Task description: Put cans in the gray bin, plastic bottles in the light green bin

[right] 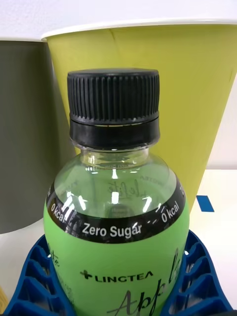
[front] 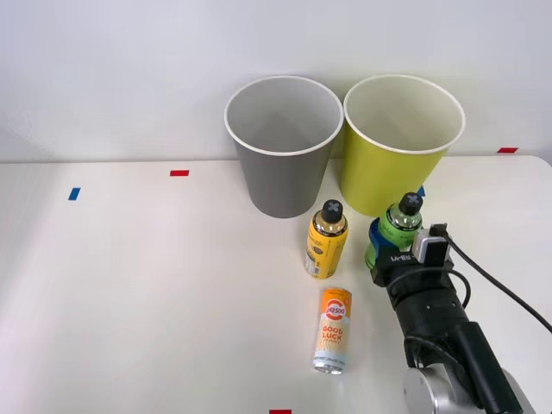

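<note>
Bottle: a small green plastic bottle (front: 398, 226) with a black ribbed screw cap stands upright on the white table (front: 155, 285), just near of the yellow-green tapered bin (front: 398, 159).
Right gripper (front: 385, 244): its blue ribbed fingers (right: 34, 276) sit against both sides of the bottle's labelled belly, clamped on it.
Handling: likely light, smooth and a little squashy; the wide belly below the shoulder looks the surest hold.
Others: an orange-to-white slim can (front: 331, 329) lies on the near table; a yellow bottle-shaped container (front: 327, 241) stands before the gray tapered bin (front: 280, 164).
</note>
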